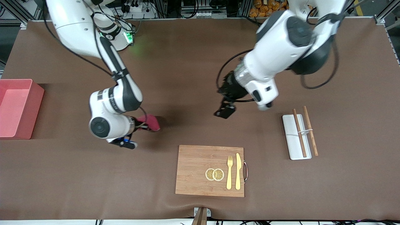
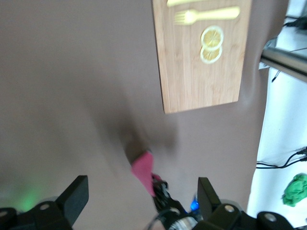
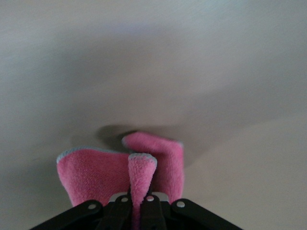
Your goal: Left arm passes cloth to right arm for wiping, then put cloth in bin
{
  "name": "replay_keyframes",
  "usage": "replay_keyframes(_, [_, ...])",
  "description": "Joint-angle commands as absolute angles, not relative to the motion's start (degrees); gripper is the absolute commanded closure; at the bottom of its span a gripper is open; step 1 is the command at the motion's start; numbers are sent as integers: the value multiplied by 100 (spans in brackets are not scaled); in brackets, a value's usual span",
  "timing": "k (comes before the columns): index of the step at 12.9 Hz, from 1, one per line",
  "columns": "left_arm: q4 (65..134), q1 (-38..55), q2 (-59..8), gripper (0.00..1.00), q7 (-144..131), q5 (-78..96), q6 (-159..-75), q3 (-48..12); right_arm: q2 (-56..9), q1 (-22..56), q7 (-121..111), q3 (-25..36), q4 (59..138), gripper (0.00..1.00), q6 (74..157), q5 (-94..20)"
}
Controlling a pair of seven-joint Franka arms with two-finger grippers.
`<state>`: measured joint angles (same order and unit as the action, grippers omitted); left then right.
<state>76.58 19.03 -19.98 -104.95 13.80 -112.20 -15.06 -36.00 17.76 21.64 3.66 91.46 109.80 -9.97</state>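
One handover done: right gripper (image 1: 144, 125) pinches the crimson fabric cloth (image 1: 151, 122) at frame centre-left, left gripper (image 1: 225, 111) spread empty; wiping and the pink rectangular plastic bin (image 1: 17, 107) at the left edge remain.

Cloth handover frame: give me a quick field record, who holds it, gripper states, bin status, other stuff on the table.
cloth: crimson-magenta cloth pinched in the right gripper, over bare table
right gripper: shut on the cloth
left gripper: left gripper open, holding nothing, over bare table farther from the front camera than the cutting board
bin: pink bin at the right arm's end of the table, cloth not in it
other items: fork, knife, lemon slices on the board; white tray with chopsticks
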Motion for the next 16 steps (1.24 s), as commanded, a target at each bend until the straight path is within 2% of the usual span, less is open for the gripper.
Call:
replay_keyframes(1, [7813, 1469, -1513, 0, -9417, 1512, -10628, -1503, -3472, 804, 754, 264, 9343, 100, 10951, -765])
replay_keyframes(6, [7840, 441, -1187, 0, -7011, 1433, -9801, -1468, -3454, -911, -2069, 272, 9308, 100, 10661, -712])
replay_keyframes(8, [7857, 55, -1178, 0, -6182, 1337, -9363, -1459, -3402, -1439, -2888, 272, 9229, 100, 10591, -345])
replay_keyframes(12, [7901, -254, -1029, 0, -4540, 363, -9018, -1468, -3296, -1942, -3463, 264, 8501, 100, 9696, 552])
replay_keyframes(16, [8146, -694, -836, 0, -2817, 9, -9043, -1398, -3383, -1995, -3498, 264, 8481, 100, 9851, 642])
